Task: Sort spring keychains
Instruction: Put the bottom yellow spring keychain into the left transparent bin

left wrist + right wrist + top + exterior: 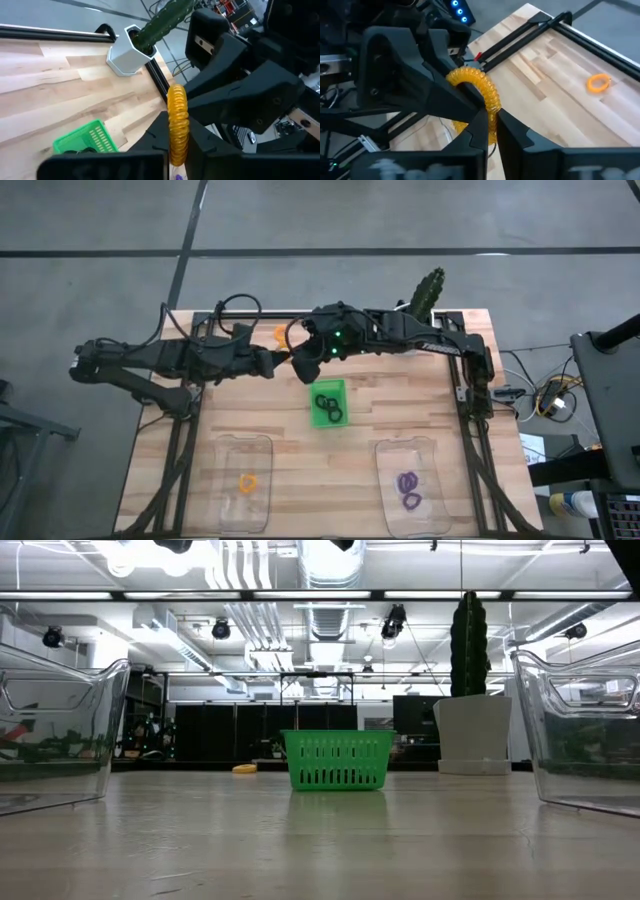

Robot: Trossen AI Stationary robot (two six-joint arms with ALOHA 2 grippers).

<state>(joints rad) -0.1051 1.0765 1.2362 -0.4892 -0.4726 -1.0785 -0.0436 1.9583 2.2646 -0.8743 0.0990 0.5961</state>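
Up above the far side of the bench, the two hands meet over the wood beyond the green tray. Both pinch the same orange spring keychain between them: the left hand is closed narrow on one part of the coil, the right hand closed narrow on another. Another orange keychain lies loose on the bench at the far edge. Black keychains sit in the green tray. One orange loop rests in the near left clear container, and purple loops lie in the near right container. A potted cactus stands at the far right corner.
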